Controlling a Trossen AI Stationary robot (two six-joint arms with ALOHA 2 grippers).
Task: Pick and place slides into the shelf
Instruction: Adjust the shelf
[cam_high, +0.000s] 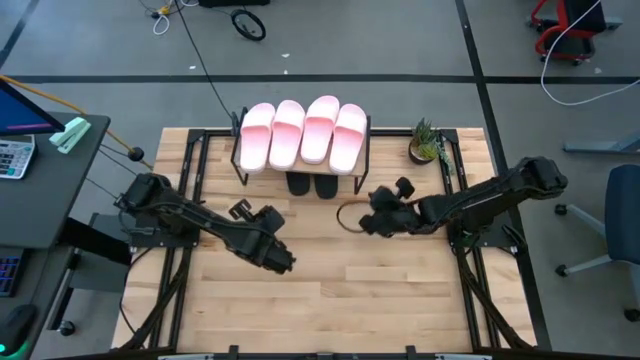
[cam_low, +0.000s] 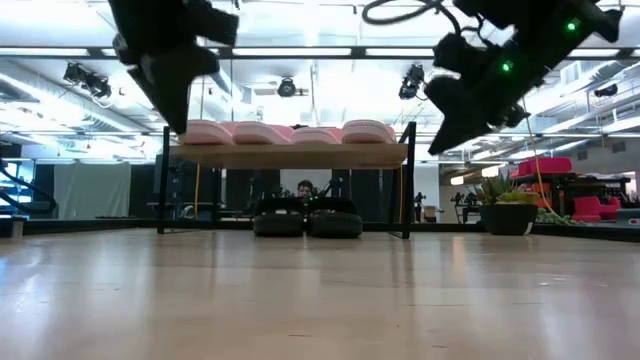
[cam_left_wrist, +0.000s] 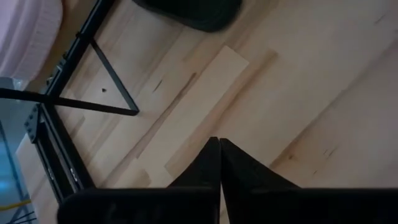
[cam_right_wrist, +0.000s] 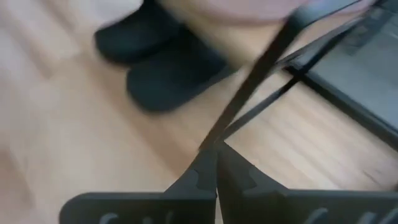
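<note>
From above, I see the shelf standing at the far middle of the table, with four pink slides lined up side by side on its plank top. Two black slides sit together on the table under its near edge, only their ends showing. My left gripper hovers over bare wood in front of the shelf and to the left, holding nothing. My right gripper hangs just right of the black pair, near the shelf's right front leg, also empty. A small potted plant stands at the far right of the table.

From table height, the pink slides rest in a row on the shelf's plank, and the black pair sits on the table beneath it — close together. Both my arms hang above, the left one before the shelf's left end, the right one off its right end. The plant stands further right.

At my left wrist, my fingers are pressed tight together with nothing between them; past them lie bare boards, a black frame leg, part of a black slide and part of a pink one.

At my right wrist, my fingers are likewise closed on nothing — the two black slides lie ahead beside a black shelf leg.
</note>
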